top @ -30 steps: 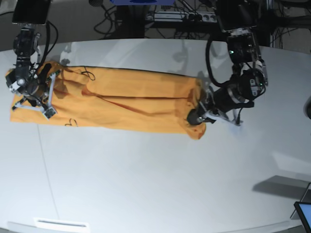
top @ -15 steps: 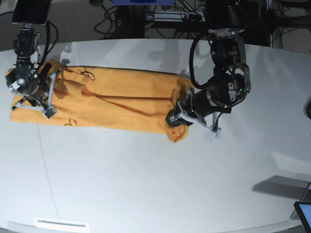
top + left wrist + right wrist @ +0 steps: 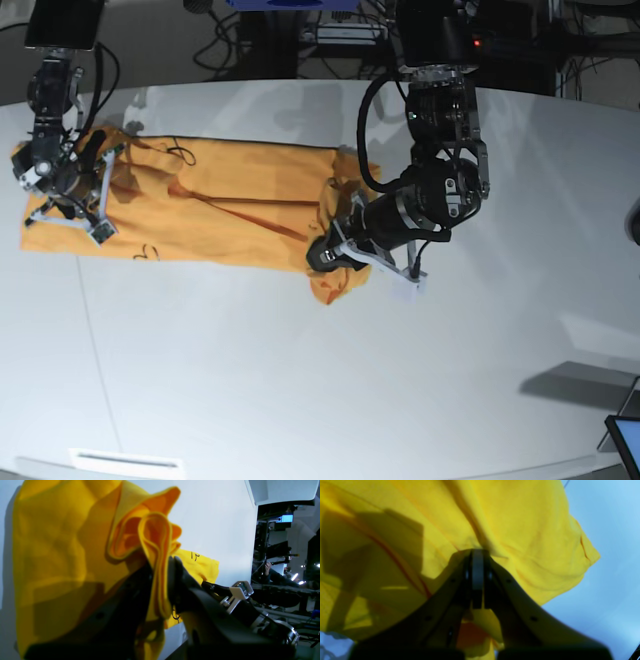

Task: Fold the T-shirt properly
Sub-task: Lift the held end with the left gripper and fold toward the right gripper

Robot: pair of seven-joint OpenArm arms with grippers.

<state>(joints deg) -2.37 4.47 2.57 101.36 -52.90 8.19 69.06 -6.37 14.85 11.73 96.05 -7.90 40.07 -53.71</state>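
Note:
The orange-yellow T-shirt (image 3: 230,205) lies as a long folded band across the far left half of the white table (image 3: 300,380). My left gripper (image 3: 325,257), on the right side of the base view, is shut on the shirt's right end and holds it bunched and lifted over the band; the wrist view shows a fold of cloth (image 3: 157,562) pinched between the black fingers. My right gripper (image 3: 62,195), at the far left, is shut on the shirt's left end; its wrist view shows the closed fingertips (image 3: 477,575) under yellow cloth (image 3: 520,530).
Cables and equipment racks (image 3: 350,30) stand behind the table's far edge. A tablet corner (image 3: 625,440) shows at the bottom right. A white label (image 3: 125,462) lies at the near left edge. Bare table surface lies in front of the shirt.
My left gripper has carried the shirt's right end leftward over the band, shortening it. The right arm has not moved.

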